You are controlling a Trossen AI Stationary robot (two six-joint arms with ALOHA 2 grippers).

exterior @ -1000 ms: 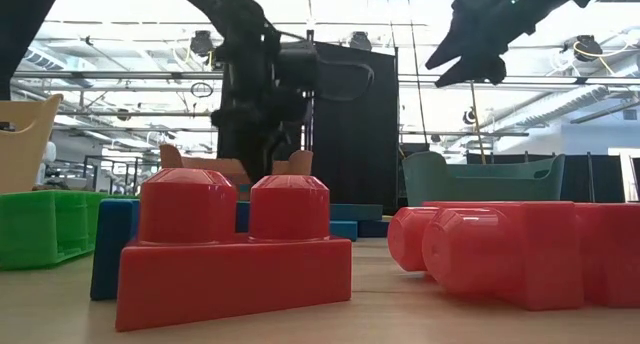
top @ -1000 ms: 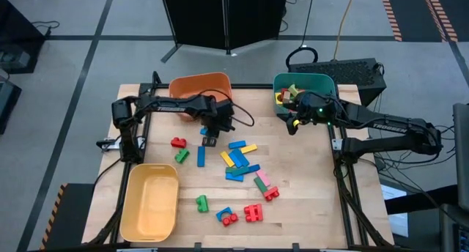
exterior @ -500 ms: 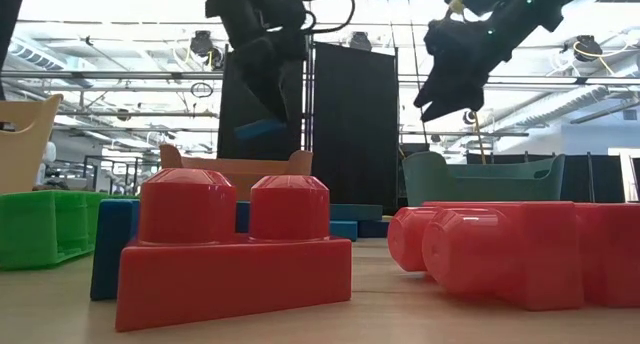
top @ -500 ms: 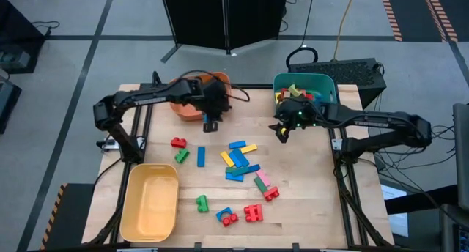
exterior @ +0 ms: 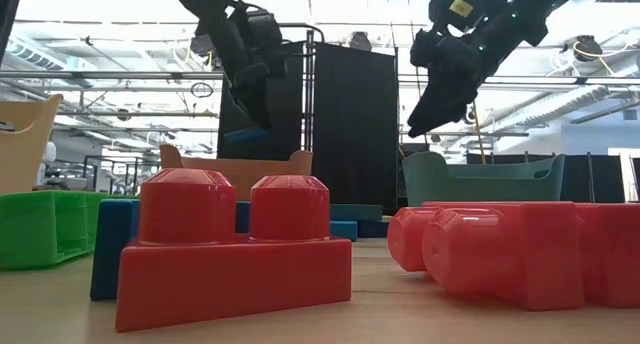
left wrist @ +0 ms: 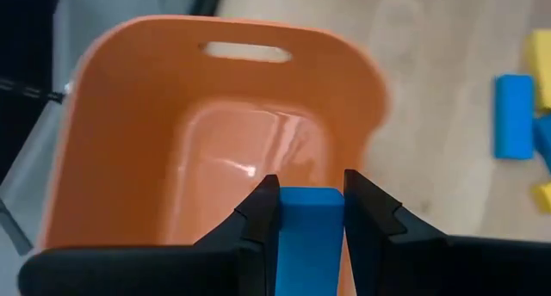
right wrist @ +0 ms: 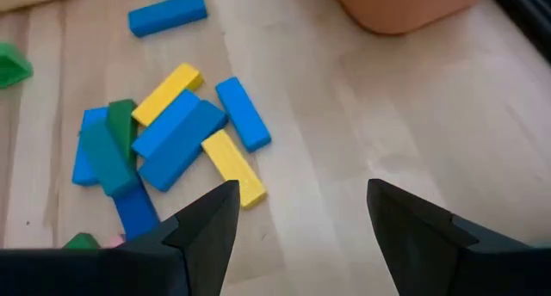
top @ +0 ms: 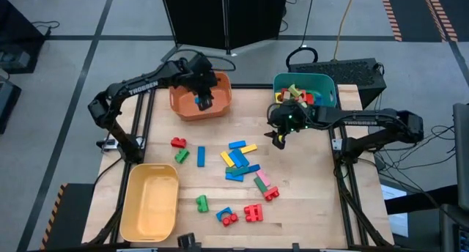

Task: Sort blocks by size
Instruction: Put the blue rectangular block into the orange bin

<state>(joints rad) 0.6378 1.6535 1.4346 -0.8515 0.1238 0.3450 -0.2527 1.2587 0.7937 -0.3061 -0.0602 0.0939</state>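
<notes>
1. High view: The left gripper is over the orange bin at the table's far edge. It is clamped on a small blue block. The right gripper hangs near the teal bin at the far right corner, with its fingers apart and nothing in them. Most blocks lie in the middle of the table, and a few red ones sit near the front edge. The yellow bin is at the front left corner.

2. Low view: Both arms are up in the air. The blue block shows at the left gripper's tip, above the orange bin. Big red blocks fill the front.

3. Left wrist view: Two dark fingers squeeze the blue block. The orange bin is right under it and looks bare inside.

4. Right wrist view: The fingers are wide apart. They point down at a heap of blue and yellow bars.

5. I think the step now is dropping the blue block into the orange bin. Next the left fingers should let go. Then the right gripper should go down and pick one bar.
</notes>
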